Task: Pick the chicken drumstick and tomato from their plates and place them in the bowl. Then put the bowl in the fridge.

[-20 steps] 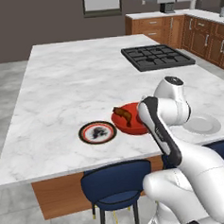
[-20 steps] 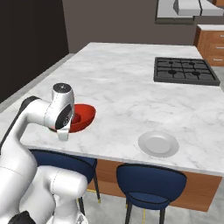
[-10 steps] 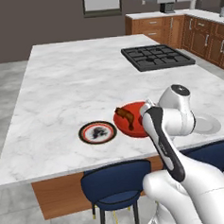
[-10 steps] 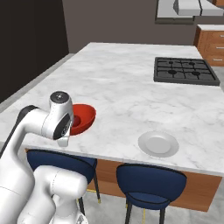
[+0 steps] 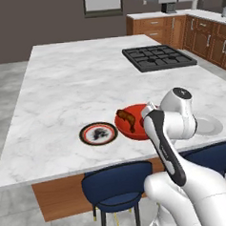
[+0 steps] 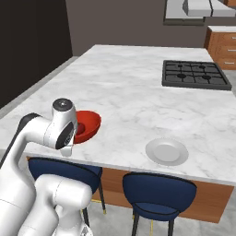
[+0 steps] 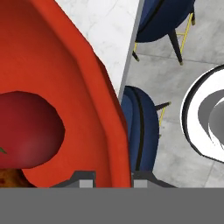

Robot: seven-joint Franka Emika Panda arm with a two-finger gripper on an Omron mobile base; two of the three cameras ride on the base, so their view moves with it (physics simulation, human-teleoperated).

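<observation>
As seen across the counter from left to right, findings follow.

Patterned plate: flat on the marble counter near its front edge, dark rim, white patterned centre, just left of the bowl and apart from it.
Bowl: glossy red, upright on the counter near the front edge, partly covered by the arm in both base views.
Chicken drumstick: lying inside the bowl, toward its left side.
Tomato: dark red, resting on the bowl's inner floor in the hand view.
End effector: fingers drawn close together over the bowl's rim, one tip on each side of the red wall, pinching the rim.
Plain plate: pale grey-white, bare, on the counter well to the right of the bowl.
Cooktop: black, set into the far right of the counter.
Stools: two blue seats below the front edge.
</observation>
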